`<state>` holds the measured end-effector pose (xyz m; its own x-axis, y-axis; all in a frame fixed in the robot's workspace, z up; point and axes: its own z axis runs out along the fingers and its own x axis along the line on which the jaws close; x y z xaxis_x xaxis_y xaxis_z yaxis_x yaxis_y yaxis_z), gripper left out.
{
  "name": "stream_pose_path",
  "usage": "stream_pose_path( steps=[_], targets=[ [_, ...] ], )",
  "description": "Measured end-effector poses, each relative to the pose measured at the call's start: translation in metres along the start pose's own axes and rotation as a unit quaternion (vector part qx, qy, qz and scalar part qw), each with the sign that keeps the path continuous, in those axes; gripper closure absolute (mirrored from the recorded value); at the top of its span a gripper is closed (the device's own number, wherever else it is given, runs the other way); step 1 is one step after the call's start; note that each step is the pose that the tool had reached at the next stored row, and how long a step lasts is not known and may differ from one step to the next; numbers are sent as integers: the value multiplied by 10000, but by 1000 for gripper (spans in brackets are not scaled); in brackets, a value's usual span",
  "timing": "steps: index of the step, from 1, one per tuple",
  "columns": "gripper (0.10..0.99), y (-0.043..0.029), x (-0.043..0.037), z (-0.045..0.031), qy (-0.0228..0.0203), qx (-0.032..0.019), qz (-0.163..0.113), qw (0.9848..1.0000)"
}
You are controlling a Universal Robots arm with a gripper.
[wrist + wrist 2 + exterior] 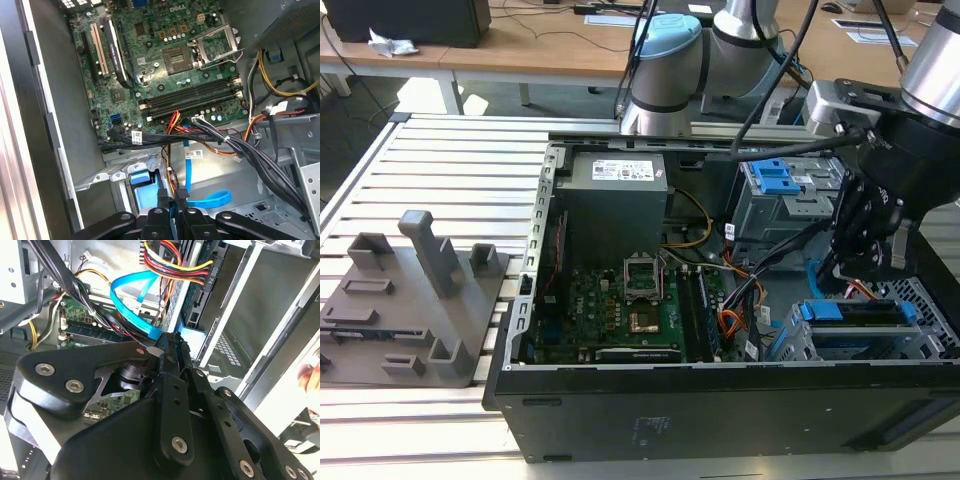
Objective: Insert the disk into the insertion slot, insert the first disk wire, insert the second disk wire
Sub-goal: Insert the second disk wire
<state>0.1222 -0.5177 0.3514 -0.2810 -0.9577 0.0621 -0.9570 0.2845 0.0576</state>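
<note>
Slatted bench, open PC case (620,420) | disk (850,312) seated in insertion slot (930,345) | gripper (167,342) pinches blue SATA cable (131,297); we judge wire step, needs connector alignment.

White printed labels sit on the grey power supply (616,170) at upper centre of the exterior view and on a cable tag (137,137); none is readable.

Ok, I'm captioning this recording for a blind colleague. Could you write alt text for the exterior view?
A black gripper hangs inside an open computer case, above the blue-framed disk seated in its grey metal insertion slot. A green motherboard lies toward the exterior view's left, with a grey fixture outside the case.
</note>
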Motion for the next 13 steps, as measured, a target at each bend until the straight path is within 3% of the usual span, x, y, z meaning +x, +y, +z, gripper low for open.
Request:
stream_pose_path(
  steps=[9, 13],
  targets=[
    [922, -5, -1, -1, -6, -7, 107, 9999],
    [922, -45, -13, -2, -22, -9, 34, 10000]
  ],
)
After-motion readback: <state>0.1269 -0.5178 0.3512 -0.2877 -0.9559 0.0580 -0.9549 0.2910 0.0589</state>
